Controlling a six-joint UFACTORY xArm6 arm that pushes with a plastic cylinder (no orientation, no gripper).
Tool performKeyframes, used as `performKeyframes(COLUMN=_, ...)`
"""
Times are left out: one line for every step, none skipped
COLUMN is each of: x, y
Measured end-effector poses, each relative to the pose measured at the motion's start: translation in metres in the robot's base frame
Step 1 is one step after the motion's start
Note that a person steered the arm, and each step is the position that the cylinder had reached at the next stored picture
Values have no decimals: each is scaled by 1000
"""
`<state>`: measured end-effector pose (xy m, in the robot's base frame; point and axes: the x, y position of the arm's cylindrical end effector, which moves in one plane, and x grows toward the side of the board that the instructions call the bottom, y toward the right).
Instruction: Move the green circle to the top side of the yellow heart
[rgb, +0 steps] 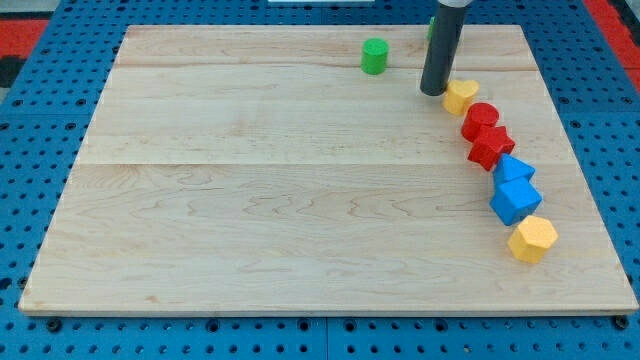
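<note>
1. Right now my tip (433, 93) rests on the wooden board (250, 200), near the view's top edge and toward the view's right; the dark rod rises straight up from it and leaves the view at the top
2. It is a plain rod end with no jaws or fingers, so it has nothing to open or close, and it holds nothing
3. Just to the view's right of my tip, almost touching it, lies the yellow heart (460, 96); whether the two are actually in contact I cannot tell
4. To the view's left of my tip and slightly higher stands the green circle (374, 56), clearly apart from the rod and from the yellow heart, with bare wood between
5. Partly hidden behind the rod, at its left edge near the view's top, a sliver of another green block (431, 27) shows; its shape cannot be made out
6. Below and to the right of my tip a curved chain of blocks runs toward the view's bottom right: a red block (480, 117) just past the yellow heart, a second red block (490, 145), a blue block (514, 170), a larger blue block (515, 200), and last a yellow hexagon-like block (532, 239)
7. Around the board lies a blue perforated surface (40, 150)
</note>
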<state>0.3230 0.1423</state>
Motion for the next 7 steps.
performKeyframes(x=7, y=1)
performKeyframes(x=17, y=1)
performKeyframes(x=19, y=0)
performKeyframes(x=3, y=-13)
performKeyframes(x=6, y=-68)
performKeyframes(x=-12, y=-144)
performKeyframes(x=-57, y=-153)
